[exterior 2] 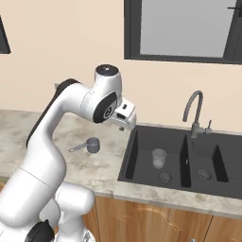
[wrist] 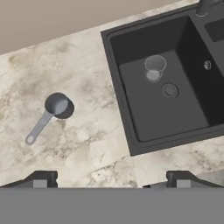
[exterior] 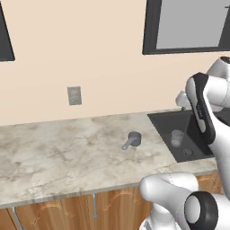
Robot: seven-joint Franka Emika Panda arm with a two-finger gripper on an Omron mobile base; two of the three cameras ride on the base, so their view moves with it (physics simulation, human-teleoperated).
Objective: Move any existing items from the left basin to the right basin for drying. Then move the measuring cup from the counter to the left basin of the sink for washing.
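Observation:
The measuring cup (exterior: 133, 140) (exterior 2: 92, 145) (wrist: 59, 106), small and blue-grey with a straight handle, lies on the marbled counter (exterior: 67, 148) left of the black sink. A pale grey cup (exterior 2: 159, 158) (wrist: 154, 68) (exterior: 177, 137) stands upright in the left basin (exterior 2: 143, 142) (wrist: 175, 118), near its drain. The right basin (exterior 2: 203, 158) lies beyond the divider with nothing visible in it. My gripper (wrist: 111, 179) (exterior 2: 124, 124) hangs open above the counter by the sink's left rim, between the two cups, with nothing between its fingers.
A dark arched tap (exterior 2: 194, 111) rises behind the sink's divider. A wall outlet (exterior: 74, 95) sits above the counter and a dark-framed window (exterior 2: 184, 28) above the sink. Wooden cabinet fronts run below the counter edge.

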